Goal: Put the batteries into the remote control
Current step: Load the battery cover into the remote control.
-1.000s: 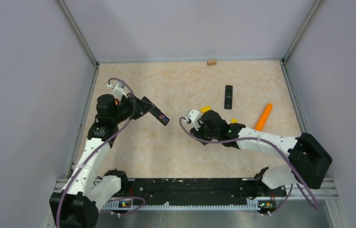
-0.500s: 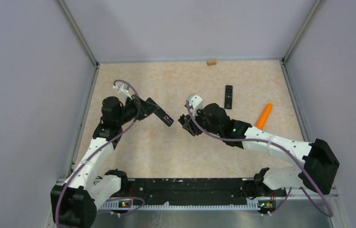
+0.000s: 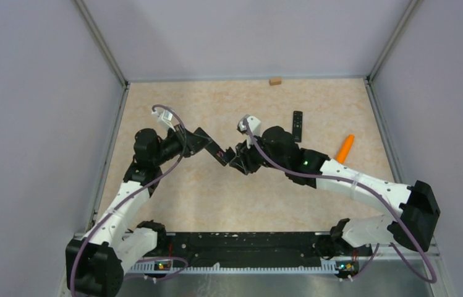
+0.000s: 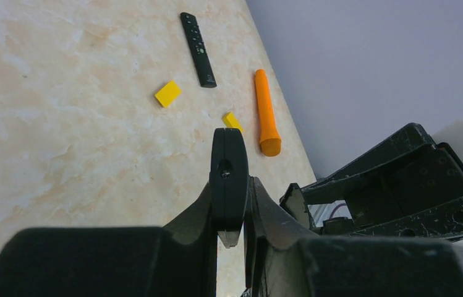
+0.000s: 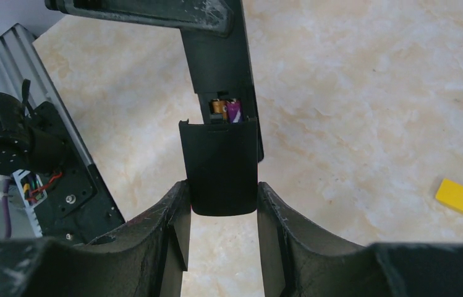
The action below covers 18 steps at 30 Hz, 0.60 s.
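Top view: L claw (image 3: 209,145) & R claw (image 3: 239,158) meet mid-table w/ a black remote (image 3: 218,153) btwn them. Grip detail is too small to tell here. Second remote (image 3: 297,125) lies to the far right of them, orange stick (image 3: 345,148) further right, brown block (image 3: 274,80) at the far edge.

L wrist: L claw nearly closed, pinching the remote, seen end-on. This view shows a yellow block (image 4: 167,94) & a smaller yellow block (image 4: 232,120), both near the second remote & stick.

R wrist: R claw part open, fingers (image 5: 176,229) against both sides of the cover (image 5: 219,167). Cover sits part-way over the remote's compartment. Batteries (image 5: 227,108), gold & purple ends, sit inside & show in the gap, seen in no other view.
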Tool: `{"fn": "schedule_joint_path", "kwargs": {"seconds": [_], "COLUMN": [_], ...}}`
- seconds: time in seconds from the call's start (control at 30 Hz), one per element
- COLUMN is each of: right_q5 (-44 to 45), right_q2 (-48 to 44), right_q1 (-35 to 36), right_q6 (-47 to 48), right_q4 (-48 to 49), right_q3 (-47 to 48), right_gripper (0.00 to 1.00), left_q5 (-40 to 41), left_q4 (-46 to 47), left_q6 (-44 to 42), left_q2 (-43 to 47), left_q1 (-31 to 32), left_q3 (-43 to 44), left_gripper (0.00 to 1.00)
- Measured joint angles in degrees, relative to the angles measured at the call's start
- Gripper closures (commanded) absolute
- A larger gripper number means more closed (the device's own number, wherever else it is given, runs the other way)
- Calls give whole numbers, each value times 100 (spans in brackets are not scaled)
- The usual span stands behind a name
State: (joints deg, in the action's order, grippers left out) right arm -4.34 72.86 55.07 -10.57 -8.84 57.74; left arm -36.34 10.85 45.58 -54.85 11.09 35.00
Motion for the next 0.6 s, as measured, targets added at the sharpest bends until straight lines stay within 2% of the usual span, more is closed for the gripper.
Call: {"fn": "schedule_joint_path", "kwargs": {"seconds": [0.6], "right_q5": [562], "right_q2": [595], "right_q1": [470], "right_q6": [197], "right_q4": [-662], "right_q3": [608], "right_gripper": [93], "left_q5": [-420], "left_q4": [136], "left_q6": [-13], "left_q2": [214], "left_q1": [96], "left_q3": [-11], "left_gripper": [100]}}
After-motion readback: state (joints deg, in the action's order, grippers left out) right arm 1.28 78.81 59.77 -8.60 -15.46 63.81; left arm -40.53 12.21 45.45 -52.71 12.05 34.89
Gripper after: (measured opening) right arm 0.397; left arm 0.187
